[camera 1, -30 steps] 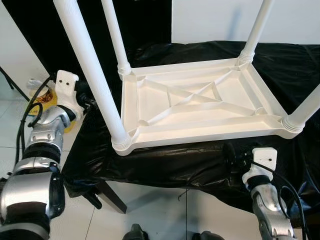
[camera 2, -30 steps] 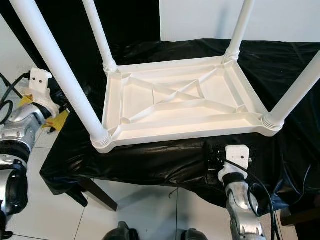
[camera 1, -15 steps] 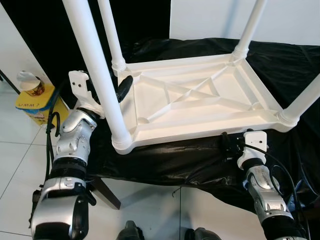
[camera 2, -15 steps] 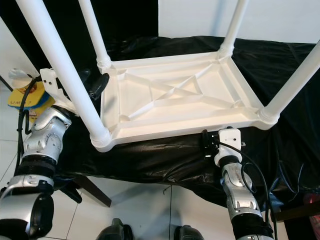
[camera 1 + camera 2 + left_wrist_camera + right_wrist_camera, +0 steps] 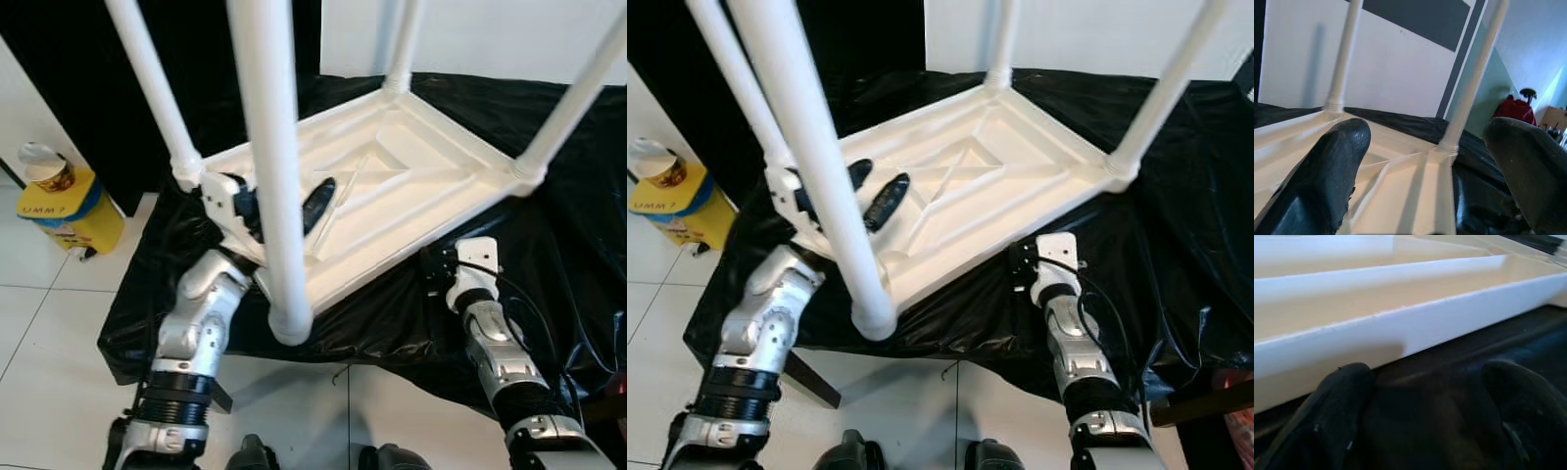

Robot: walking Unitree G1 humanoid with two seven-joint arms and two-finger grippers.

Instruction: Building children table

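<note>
Left eye view: white plastic children table (image 5: 392,186) lies upside down on a bench draped w/ black sheet (image 5: 568,225), its four legs pointing up; nearest leg (image 5: 274,166) crosses the frame centre. Underside shows ribbed X-bracing inside a raised rim. Left tool (image 5: 284,206) reaches over the near-left rim into the underside, just behind that leg; left wrist view shows its fingers (image 5: 1327,166) spread wide, nothing between them, w/ two far legs and the rim beyond. Right tool (image 5: 436,266) sits at the near long edge, low against the sheet; right wrist view shows its fingers (image 5: 1337,411) apart, resting on the sheet just below the table's rim (image 5: 1415,333), not gripping it. Yellow box (image 5: 69,211) w/ a jar on top stands on the tiled floor (image 5: 39,304) to the left.
</note>
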